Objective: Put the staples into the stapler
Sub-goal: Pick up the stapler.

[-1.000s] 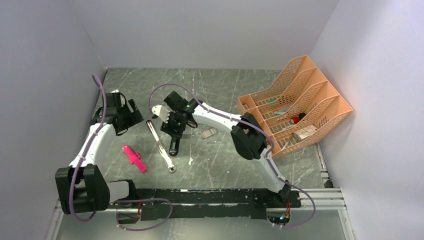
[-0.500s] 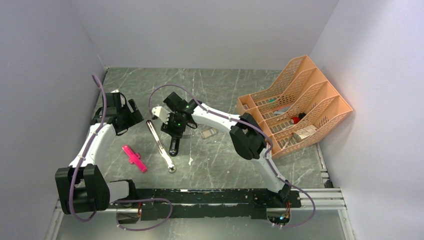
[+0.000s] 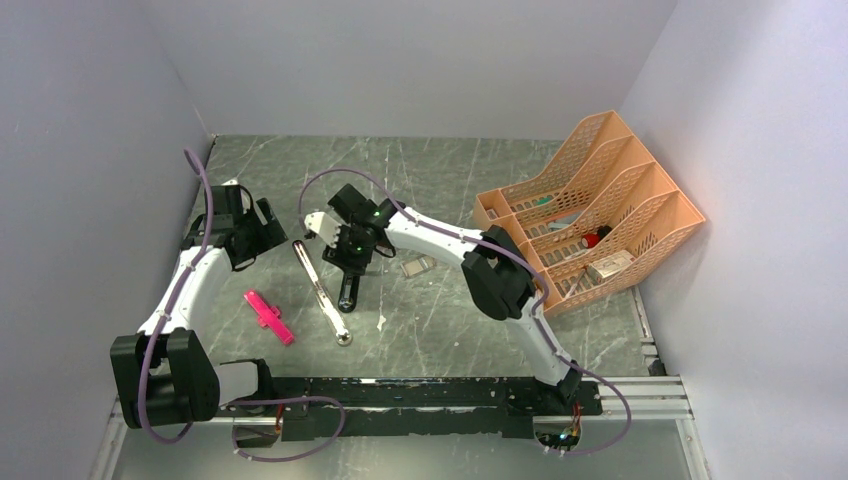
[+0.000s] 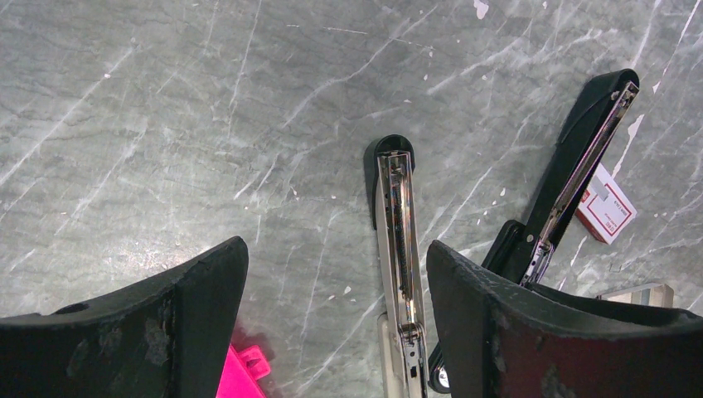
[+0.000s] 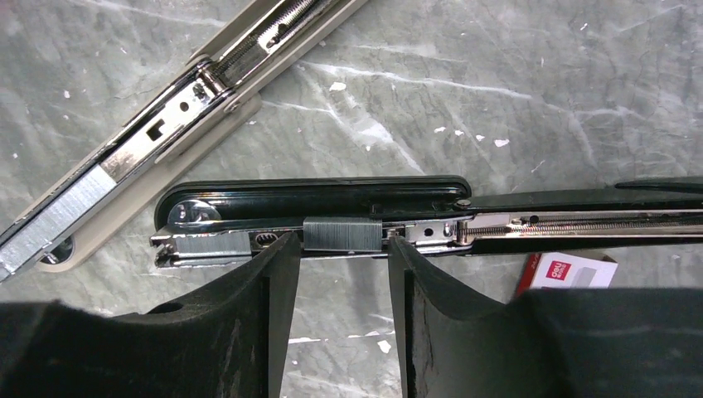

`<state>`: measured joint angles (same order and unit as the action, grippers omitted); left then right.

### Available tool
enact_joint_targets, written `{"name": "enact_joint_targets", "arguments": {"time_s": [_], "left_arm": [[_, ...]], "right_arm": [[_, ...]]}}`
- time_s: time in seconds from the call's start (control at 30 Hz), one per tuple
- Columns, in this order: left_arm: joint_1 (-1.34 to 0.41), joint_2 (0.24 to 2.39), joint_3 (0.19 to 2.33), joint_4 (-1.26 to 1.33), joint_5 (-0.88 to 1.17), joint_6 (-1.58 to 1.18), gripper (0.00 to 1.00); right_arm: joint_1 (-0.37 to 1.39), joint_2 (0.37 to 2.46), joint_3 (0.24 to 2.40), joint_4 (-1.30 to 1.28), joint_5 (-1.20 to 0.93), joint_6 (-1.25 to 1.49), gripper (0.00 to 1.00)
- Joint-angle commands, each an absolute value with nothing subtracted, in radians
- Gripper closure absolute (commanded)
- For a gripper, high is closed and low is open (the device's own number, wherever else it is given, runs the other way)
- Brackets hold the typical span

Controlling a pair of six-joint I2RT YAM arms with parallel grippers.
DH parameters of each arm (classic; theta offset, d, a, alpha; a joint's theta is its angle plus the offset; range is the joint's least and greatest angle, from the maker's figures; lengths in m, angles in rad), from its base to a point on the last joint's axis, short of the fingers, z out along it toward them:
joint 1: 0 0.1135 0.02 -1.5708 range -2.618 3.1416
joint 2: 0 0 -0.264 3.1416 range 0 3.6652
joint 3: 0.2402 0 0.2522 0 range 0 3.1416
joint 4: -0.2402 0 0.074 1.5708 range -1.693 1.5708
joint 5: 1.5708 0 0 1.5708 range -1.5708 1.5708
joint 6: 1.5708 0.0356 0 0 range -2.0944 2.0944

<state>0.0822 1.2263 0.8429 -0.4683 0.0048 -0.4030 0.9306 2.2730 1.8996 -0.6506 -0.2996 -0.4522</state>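
Note:
The black stapler [image 5: 332,197] lies opened flat on the marble table, its chrome rail [image 5: 572,225] facing up. One silvery strip of staples [image 5: 342,235] rests on the rail, and a second strip [image 5: 211,243] sits near the rail's front end. My right gripper [image 5: 338,249] hangs over the rail with its fingers [image 5: 273,282] on either side of the middle strip, a thin gap at each end. In the top view it hovers over the stapler [image 3: 349,290]. My left gripper [image 4: 336,249] is open and empty above the table, left of the stapler [image 4: 580,166].
A silver-grey stapler [image 5: 166,124] lies open beside the black one. The red-and-white staple box [image 5: 568,269] is close by on the table. A pink plastic piece [image 3: 269,317] lies to the left. An orange file rack [image 3: 590,215] stands at the right.
The right gripper's fingers have drawn closer together around the middle staple strip. The left arm has not moved.

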Motion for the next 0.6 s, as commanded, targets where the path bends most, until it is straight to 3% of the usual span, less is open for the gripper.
{"name": "enact_joint_targets", "arguments": {"time_s": [0.0,0.4,0.57], "left_arm": [[0.075,1.215,0.877,-0.453,0.013,-0.391,0.17],[0.074,1.215,0.877,-0.45,0.016,-0.391,0.17],[0.072,1.215,0.877,-0.452,0.013,-0.391,0.17]], "right_arm": [[0.931,2.192,1.877,-0.607,-0.294,-0.439,0.53],[0.93,2.202,1.87,-0.608,-0.273,-0.435,0.53],[0.931,2.223,1.887,-0.616,-0.277,-0.437,0.45]]}}
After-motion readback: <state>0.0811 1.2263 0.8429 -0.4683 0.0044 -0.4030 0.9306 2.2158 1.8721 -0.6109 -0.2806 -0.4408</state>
